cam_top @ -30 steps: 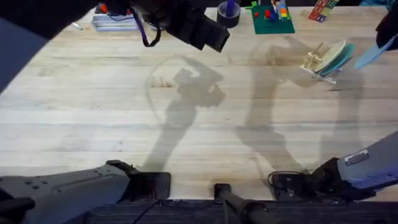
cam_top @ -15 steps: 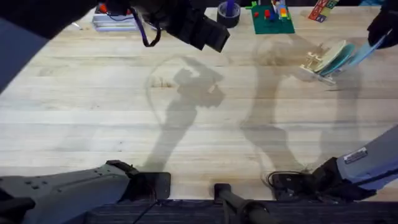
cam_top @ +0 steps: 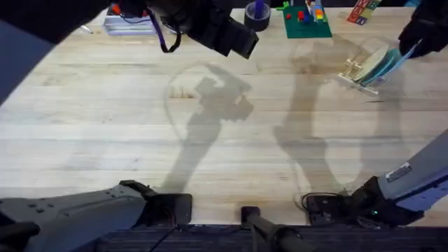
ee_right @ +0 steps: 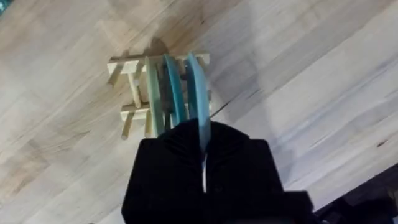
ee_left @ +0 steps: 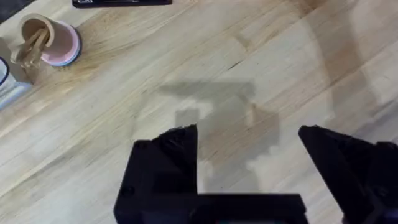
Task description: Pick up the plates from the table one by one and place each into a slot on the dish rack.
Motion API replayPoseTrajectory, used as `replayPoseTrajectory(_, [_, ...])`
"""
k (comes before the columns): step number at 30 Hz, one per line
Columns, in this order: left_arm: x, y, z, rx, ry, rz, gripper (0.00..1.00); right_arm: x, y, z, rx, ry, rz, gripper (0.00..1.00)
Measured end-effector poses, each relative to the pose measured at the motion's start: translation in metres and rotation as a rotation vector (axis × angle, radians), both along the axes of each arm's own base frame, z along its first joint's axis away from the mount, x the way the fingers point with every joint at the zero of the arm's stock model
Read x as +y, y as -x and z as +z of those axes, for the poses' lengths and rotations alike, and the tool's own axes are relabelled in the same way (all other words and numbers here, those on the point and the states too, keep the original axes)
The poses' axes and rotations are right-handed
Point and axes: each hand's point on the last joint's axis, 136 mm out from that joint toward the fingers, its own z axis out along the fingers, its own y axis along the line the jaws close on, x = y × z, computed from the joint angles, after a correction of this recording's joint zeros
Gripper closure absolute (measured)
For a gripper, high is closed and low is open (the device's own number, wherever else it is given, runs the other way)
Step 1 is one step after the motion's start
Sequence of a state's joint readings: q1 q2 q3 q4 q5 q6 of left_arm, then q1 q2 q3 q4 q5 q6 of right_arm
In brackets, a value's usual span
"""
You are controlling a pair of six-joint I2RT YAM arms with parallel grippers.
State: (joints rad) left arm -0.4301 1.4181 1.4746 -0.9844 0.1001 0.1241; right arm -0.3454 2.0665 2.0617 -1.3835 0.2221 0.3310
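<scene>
My right gripper is shut on the light blue plate at the dish rack at the far right of the table. In the right wrist view the light blue plate stands on edge between the fingers of the right gripper, at the end slot of the dish rack. A darker teal plate and a pale yellow plate stand upright in the rack beside it. My left gripper hangs open high over bare table, and is also seen large and dark in the overhead view.
A green baseplate with bricks, a dark tape roll, a grey tray and coloured blocks line the far edge. A pink cup with wooden pieces stands beyond the left gripper.
My right gripper has carried the light blue plate leftward from the table's right edge to the rack, next to the teal plate. The left arm has stayed put.
</scene>
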Motion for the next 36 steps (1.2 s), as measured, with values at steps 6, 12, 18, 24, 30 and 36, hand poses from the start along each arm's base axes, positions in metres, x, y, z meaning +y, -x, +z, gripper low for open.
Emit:
replayPoseTrajectory(6, [0.0000,0.0000,0.0000,0.000,0.000,0.000,0.007,0.0007,-0.0012,-0.0079,0.018,-0.012,0.011,0.972])
replayPoseTrajectory(12, [0.0000,0.0000,0.0000,0.000,0.000,0.000,0.007,0.0007,-0.0013,-0.0088,0.021,-0.014,0.012,0.972])
replayPoseTrajectory(18, [0.0000,0.0000,0.0000,0.000,0.000,0.000,0.006,0.0007,-0.0013,-0.0088,0.021,-0.013,0.014,0.972])
replayPoseTrajectory(24, [0.0000,0.0000,0.0000,0.000,0.000,0.000,0.006,0.0007,-0.0013,-0.0088,0.021,-0.013,0.015,0.972])
replayPoseTrajectory(30, [-0.0001,0.0000,0.0000,0.000,0.000,0.000,0.007,0.0005,-0.0015,-0.0088,0.021,-0.013,0.015,0.877])
replayPoseTrajectory(36, [0.0000,0.0000,0.0000,0.000,0.000,0.000,0.007,0.0011,-0.0017,-0.0089,0.020,-0.016,0.018,0.802])
